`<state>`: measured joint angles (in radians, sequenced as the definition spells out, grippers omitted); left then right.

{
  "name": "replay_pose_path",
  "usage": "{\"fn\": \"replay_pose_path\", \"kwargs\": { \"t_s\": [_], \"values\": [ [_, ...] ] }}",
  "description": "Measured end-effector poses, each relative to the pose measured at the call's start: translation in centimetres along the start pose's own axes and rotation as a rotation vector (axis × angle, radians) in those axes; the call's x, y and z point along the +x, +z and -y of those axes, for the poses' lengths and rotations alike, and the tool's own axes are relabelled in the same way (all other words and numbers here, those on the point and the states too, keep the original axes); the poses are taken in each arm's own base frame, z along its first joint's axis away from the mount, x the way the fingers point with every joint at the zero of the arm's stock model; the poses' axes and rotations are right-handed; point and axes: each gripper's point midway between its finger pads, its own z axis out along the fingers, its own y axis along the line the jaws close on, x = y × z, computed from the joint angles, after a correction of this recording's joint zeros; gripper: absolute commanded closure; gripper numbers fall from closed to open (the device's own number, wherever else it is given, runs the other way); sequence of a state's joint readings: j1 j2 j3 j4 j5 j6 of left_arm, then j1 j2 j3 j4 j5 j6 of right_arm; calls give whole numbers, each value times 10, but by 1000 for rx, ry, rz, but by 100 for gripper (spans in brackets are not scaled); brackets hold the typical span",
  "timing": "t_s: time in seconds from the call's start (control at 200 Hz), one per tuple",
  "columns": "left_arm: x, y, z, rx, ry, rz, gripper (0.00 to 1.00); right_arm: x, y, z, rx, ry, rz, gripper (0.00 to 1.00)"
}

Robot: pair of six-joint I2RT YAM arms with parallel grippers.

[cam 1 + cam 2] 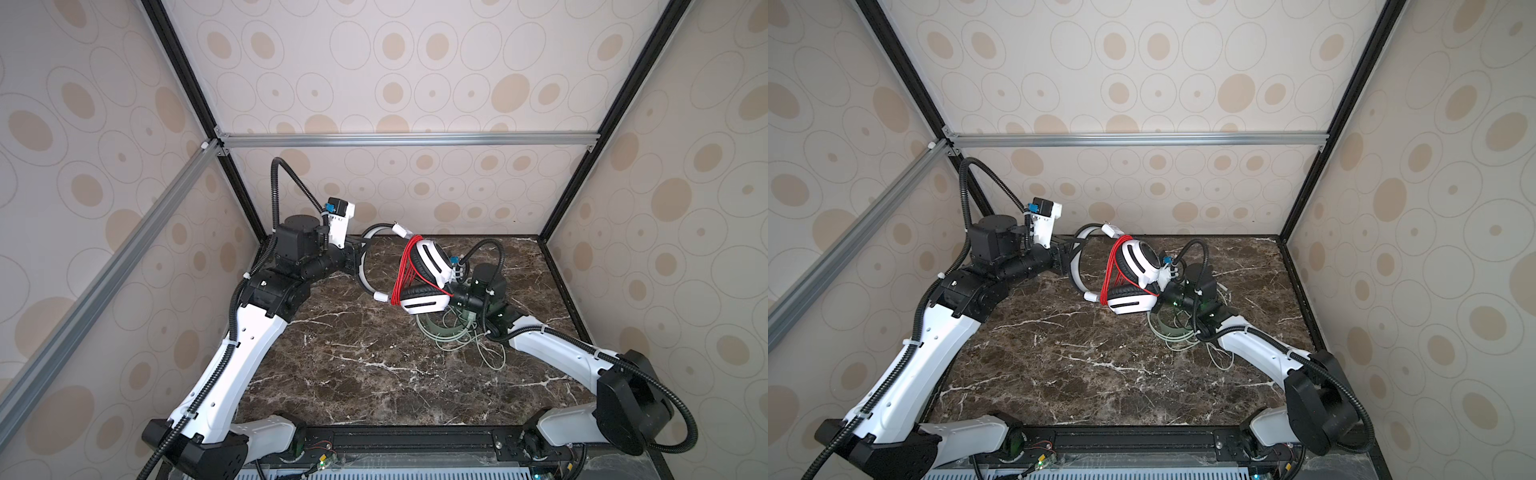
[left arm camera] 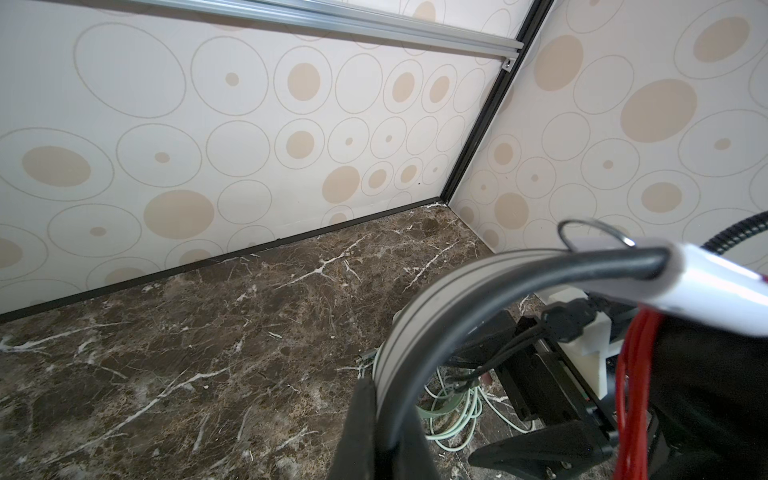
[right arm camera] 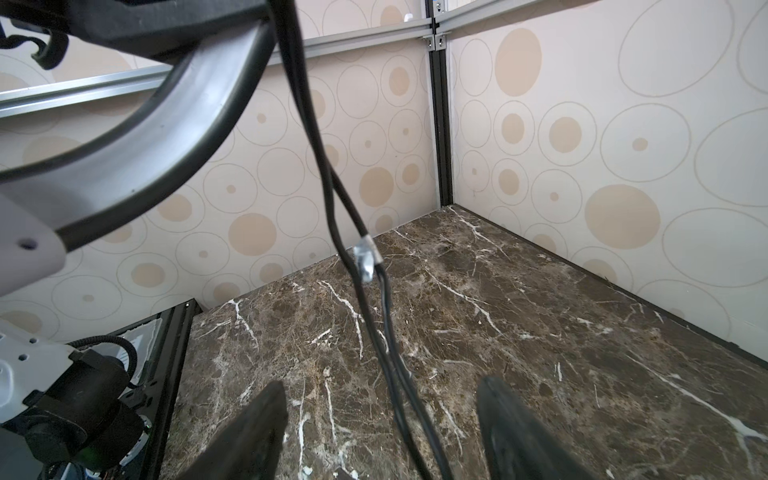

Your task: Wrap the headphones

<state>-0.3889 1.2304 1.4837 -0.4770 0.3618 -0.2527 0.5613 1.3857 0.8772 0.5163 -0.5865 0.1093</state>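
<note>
Left arm: I have it reaching forward from the near rail, left gripper point(image 1: 360, 261) clamped tight on the headband point(image 2: 415, 316) of the white headset point(image 1: 430, 266), held up.
Right arm: bent low, right gripper point(image 3: 382, 386) spread wide, gripping nothing; a thin black wire point(image 3: 328, 174) hangs between its fingers.
Red cord point(image 1: 402, 274): looped around the ear cups.
Mint-green headset point(image 1: 440, 329): lying under my right wrist, green cord point(image 1: 492, 353) loose.
Surface: brown marble tabletop point(image 1: 353, 374).
Room: circle-patterned walls point(image 1: 415, 62).

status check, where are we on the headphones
Left gripper shut on white headphones at headband, aloft. Right gripper open by ear cups. Red cord wound. Green headphones under right arm, green cord loose.
</note>
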Motion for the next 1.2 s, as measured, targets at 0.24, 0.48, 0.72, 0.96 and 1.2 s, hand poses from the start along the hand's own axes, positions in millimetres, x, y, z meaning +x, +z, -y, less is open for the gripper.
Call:
{"fn": "replay_pose_path", "kwargs": {
  "t_s": [0.24, 0.48, 0.72, 0.96, 1.2],
  "values": [
    [0, 0, 0, -1, 0, 1, 100, 1, 0, 0, -4, 9, -1, 58],
    [-2, -2, -2, -14, -26, 25, 100, 4, 3, 1, -11, 16, -6, 89],
    [11, 1, -23, -106, -122, 65, 100, 14, 4, 10, 46, 66, 38, 98],
    [23, 9, -49, -218, -216, 96, 100, 34, 6, 8, 117, 97, 41, 100],
    [31, 12, -76, -344, -272, 150, 100, 45, 5, -6, 213, 87, 42, 100]
  ]
}}
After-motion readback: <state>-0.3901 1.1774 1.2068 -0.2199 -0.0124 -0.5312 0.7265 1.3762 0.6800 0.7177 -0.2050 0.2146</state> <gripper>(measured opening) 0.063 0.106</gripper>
